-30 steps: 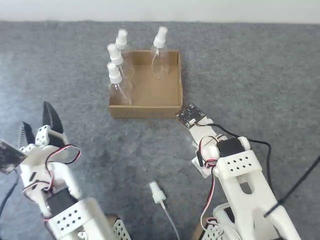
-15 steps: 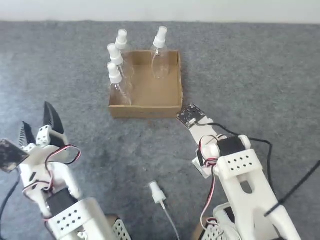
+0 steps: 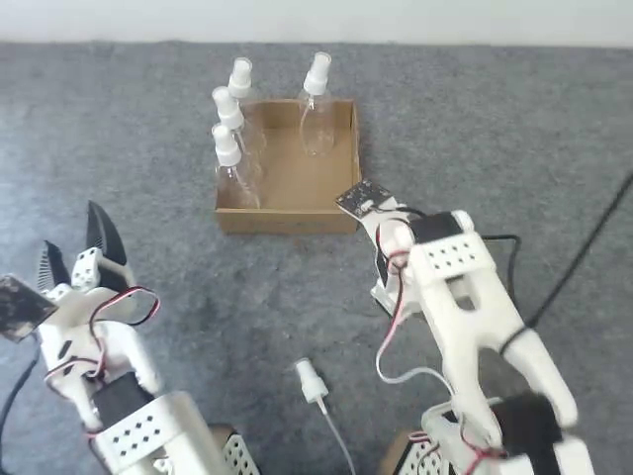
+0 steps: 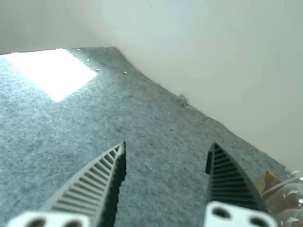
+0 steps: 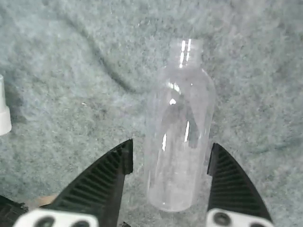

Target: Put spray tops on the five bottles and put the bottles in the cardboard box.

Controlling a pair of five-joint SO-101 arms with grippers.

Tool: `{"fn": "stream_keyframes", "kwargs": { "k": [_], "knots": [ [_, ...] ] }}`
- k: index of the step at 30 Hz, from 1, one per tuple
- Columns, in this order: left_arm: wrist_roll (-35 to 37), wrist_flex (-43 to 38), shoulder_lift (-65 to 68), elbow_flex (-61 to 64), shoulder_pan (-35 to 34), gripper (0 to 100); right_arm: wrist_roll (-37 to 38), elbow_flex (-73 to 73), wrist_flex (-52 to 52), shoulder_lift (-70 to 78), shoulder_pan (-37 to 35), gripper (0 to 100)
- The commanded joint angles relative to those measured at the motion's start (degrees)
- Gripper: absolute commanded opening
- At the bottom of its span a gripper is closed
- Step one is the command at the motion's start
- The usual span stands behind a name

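Note:
A clear bottle point(image 5: 177, 142) with no top lies on the grey carpet, between the spread fingers of my open right gripper point(image 5: 170, 144), which hangs just above it. The right arm point(image 3: 445, 277) stands in front of the cardboard box's point(image 3: 341, 213) near right corner. A loose white spray top point(image 3: 311, 380) with its tube lies on the carpet nearer the front, and the spray top point(image 5: 4, 116) also shows beside the right gripper. Several capped bottles point(image 3: 237, 168) stand in the box. My left gripper point(image 3: 74, 242) is open at the near left, holding nothing.
A wall point(image 4: 213, 56) runs behind the carpet point(image 3: 514, 129). Ahead of the left gripper point(image 4: 167, 145) lies bare carpet, with a bottle point(image 4: 284, 198) off to one side. Cables point(image 3: 584, 257) trail from the right arm.
The right arm has swung forward and left, toward the box's near right corner. The left arm and the loose spray top have not moved.

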Motion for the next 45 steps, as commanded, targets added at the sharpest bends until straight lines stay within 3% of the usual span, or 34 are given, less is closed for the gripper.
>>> {"fn": "stream_keyframes", "kwargs": {
  "k": [1, 16, 33, 38, 45],
  "knots": [
    [-0.4, 0.2, -0.7, -0.1, -0.2, 26, 0.6, -6.3, 0.6, 3.4, 0.3, 21.7],
    [-0.5, 0.1, -0.7, -0.1, -0.2, 26, 0.2, -12.0, -4.4, 17.6, 0.3, 21.4],
    [-0.5, 0.2, -0.7, -0.1, -0.2, 26, 0.3, -11.8, -4.3, 18.2, 0.7, 16.9],
    [-0.5, 0.2, -0.7, -0.1, -0.2, 26, 0.5, -12.0, -3.7, 15.6, 0.6, 7.2],
    [-0.5, 0.2, -0.7, -0.1, -0.2, 26, 0.5, -12.0, 0.6, 9.0, 0.7, 7.7]
  ]
}}
